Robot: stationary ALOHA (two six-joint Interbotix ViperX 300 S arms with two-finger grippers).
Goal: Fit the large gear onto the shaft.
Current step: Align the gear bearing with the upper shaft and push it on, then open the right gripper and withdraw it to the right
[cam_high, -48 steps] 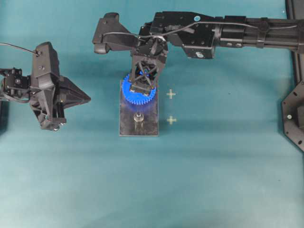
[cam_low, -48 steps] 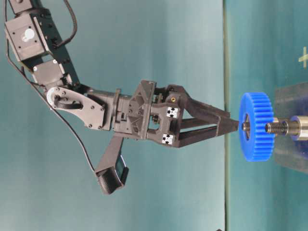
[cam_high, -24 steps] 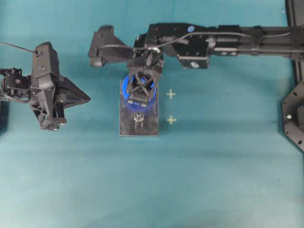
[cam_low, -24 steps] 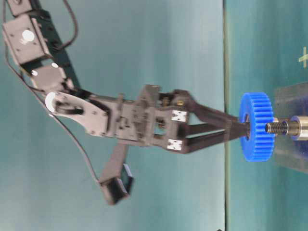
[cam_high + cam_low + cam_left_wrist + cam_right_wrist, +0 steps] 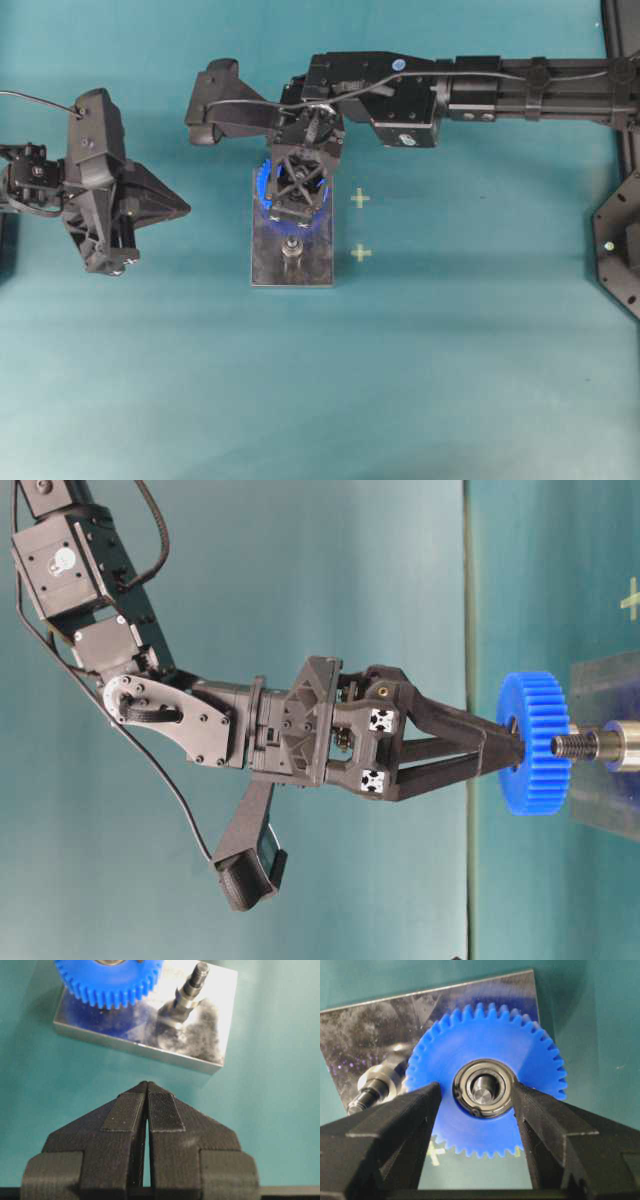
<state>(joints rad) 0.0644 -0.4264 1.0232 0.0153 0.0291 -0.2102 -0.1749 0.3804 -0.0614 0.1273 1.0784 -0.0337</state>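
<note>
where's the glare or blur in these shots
Left wrist view: glare whitens the plate around the free peg. Right wrist view: the plate shows mottled reflections, and the gear is sharp. Table-level view: the plate looks hazy behind the gear.

Even bright lighting, sharp views, glare on the metal plate (image 5: 205,1035).

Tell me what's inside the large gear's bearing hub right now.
The silver end of the shaft shows inside the large gear hub. How far down it is seated is hidden by the gear.
</note>
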